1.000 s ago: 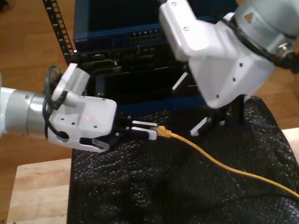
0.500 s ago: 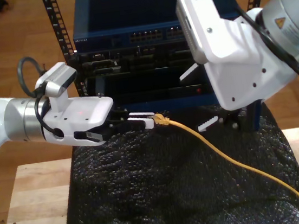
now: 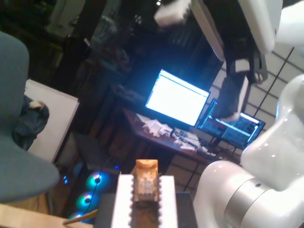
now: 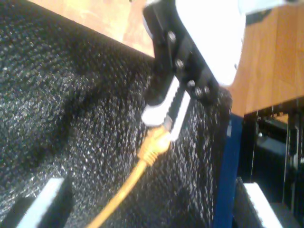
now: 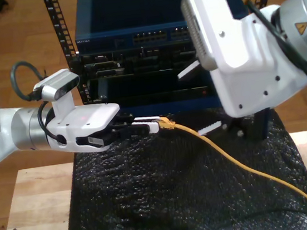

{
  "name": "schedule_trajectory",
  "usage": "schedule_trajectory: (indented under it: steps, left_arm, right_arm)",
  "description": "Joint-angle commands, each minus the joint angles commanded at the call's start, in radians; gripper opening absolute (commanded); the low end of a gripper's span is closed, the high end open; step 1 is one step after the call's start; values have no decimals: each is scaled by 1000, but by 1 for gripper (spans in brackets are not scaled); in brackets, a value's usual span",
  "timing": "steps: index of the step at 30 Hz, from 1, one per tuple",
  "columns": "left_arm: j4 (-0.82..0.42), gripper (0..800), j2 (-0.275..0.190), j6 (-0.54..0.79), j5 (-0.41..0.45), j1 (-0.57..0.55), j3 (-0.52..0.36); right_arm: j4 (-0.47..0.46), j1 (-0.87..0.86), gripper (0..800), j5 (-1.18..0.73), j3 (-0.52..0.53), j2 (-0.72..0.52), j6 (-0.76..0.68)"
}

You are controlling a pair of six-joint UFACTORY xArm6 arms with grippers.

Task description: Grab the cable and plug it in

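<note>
The orange-yellow cable runs from the exterior view's lower right across the black mat up to its plug. My first gripper, coming in from the exterior view's left, is shut on that plug end and holds it level above the mat. In the first wrist view the plug sits clamped between the white fingers. My second gripper hangs open at the exterior view's right, apart from the cable. Its wrist view looks at the cable and the first gripper's fingers.
A blue network switch with a row of ports sits in the rack behind the mat. The black bubble mat covers a wooden table. The second arm's large white body stands in front of the rack's right side in the exterior view.
My first gripper's wrist has rolled level, still holding the plug at about the same spot. The second arm has lifted and drawn back toward the exterior view's right.
</note>
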State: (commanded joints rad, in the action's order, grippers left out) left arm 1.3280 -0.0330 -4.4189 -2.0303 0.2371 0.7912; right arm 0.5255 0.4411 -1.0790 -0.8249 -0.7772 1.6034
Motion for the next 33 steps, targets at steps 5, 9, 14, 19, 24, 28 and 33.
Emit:
schedule_trajectory:
  steps: [5,9,14,19,24,28,33]
  left_arm:
    - [14,14,18,-18,-35,3,2]
    - [14,14,25,-25,-52,2,2]
    - [29,14,37,-35,-94,3,2]
    - [35,14,48,-63,-124,3,2]
    - [38,14,54,-77,-155,3,2]
    - [40,14,58,-78,-173,3,2]
    - [52,14,63,-91,-192,5,3]
  right_arm:
    - [0,0,794,43,25,-29,-2]
    - [0,0,796,46,29,-31,-3]
    - [2,2,796,52,31,-48,-2]
    - [2,51,796,86,48,-52,-2]
    - [-2,153,791,226,120,-58,11]
    - [0,195,771,304,153,-60,40]
    - [0,199,767,316,161,-80,44]
